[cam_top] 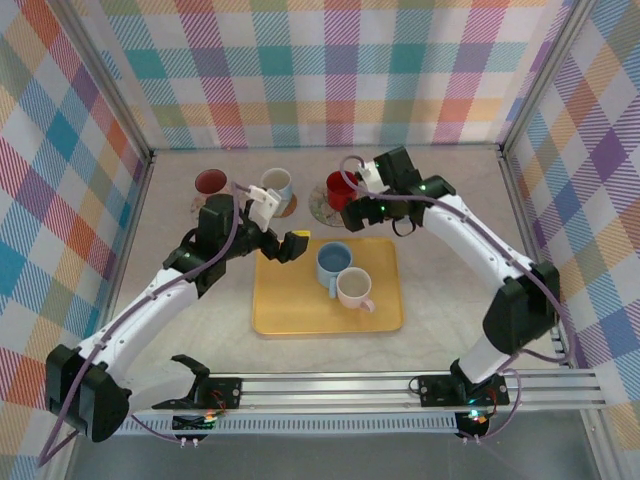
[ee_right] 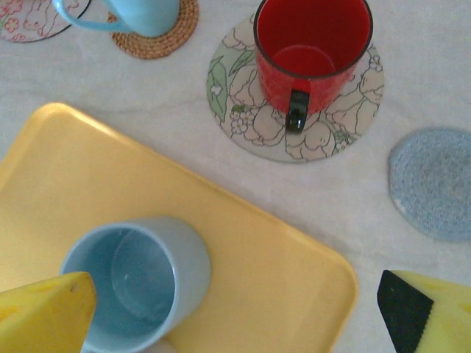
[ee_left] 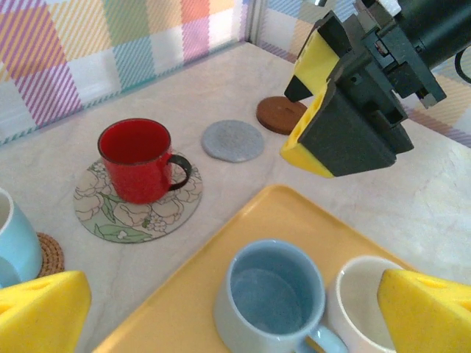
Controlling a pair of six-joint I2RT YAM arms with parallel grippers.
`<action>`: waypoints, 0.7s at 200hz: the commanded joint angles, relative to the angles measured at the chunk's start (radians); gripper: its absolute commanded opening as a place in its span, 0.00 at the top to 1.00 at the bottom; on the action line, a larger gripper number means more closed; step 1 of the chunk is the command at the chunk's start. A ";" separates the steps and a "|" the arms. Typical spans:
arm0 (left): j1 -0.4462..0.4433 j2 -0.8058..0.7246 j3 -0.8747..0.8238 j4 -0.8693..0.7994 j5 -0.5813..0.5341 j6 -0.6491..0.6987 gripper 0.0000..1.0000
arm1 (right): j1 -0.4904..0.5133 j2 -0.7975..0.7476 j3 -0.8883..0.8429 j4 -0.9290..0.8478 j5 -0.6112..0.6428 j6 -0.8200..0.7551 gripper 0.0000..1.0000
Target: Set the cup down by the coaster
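Closest to the lens in the right wrist view are two yellow fingertips [ee_right: 44, 312] at the bottom corners. They stand wide apart, so the right gripper [ee_right: 235, 315] is fully spread and holds nothing.

Just beyond them the red cup [ee_right: 313, 51] stands upright on the floral coaster [ee_right: 235, 95], its dark handle pointing back toward the tray.

There are five cups. The red one is the first. A blue cup [cam_top: 333, 262] and a cream cup [cam_top: 354, 288] sit touching on the yellow tray [cam_top: 290, 310]. A pale blue cup [cam_top: 277, 184] rests on a woven coaster [ee_right: 173, 37], and a maroon cup [cam_top: 210, 183] is at the back left.

There are five coasters too:
- the floral one
- the woven one
- a printed coaster [ee_right: 26, 18] left of the woven one
- a grey-blue coaster [ee_left: 232, 140], bare, just beside the floral one
- a brown coaster [ee_left: 280, 115], bare, past the grey-blue one

The right arm rises from its base at the near right of the table [cam_top: 440, 290]. It bends at the elbow by the right wall and slants back-left, with its wrist over the red cup.

The left arm stretches from the near left toward the tray's back left corner. The left gripper [ee_left: 235, 316] is spread just as wide and is empty, hanging above that corner.
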 commanded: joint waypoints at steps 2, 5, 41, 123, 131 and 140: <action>-0.014 -0.061 0.024 -0.134 0.049 0.068 0.00 | 0.010 -0.092 -0.091 0.050 -0.046 -0.024 0.01; -0.015 -0.067 0.024 -0.141 0.051 0.070 0.00 | 0.011 -0.103 -0.103 0.049 -0.053 -0.028 0.01; -0.040 -0.128 -0.021 -0.196 0.034 0.072 0.00 | 0.032 -0.222 -0.212 0.002 -0.118 -0.080 0.01; -0.088 -0.198 -0.121 -0.237 -0.015 0.078 0.00 | 0.076 -0.339 -0.281 -0.228 -0.085 -0.023 0.02; -0.089 -0.199 -0.130 -0.238 -0.016 0.079 0.00 | 0.085 -0.339 -0.282 -0.244 -0.083 -0.008 0.03; -0.090 -0.199 -0.139 -0.236 -0.023 0.076 0.00 | 0.097 -0.336 -0.285 -0.261 -0.078 0.003 0.03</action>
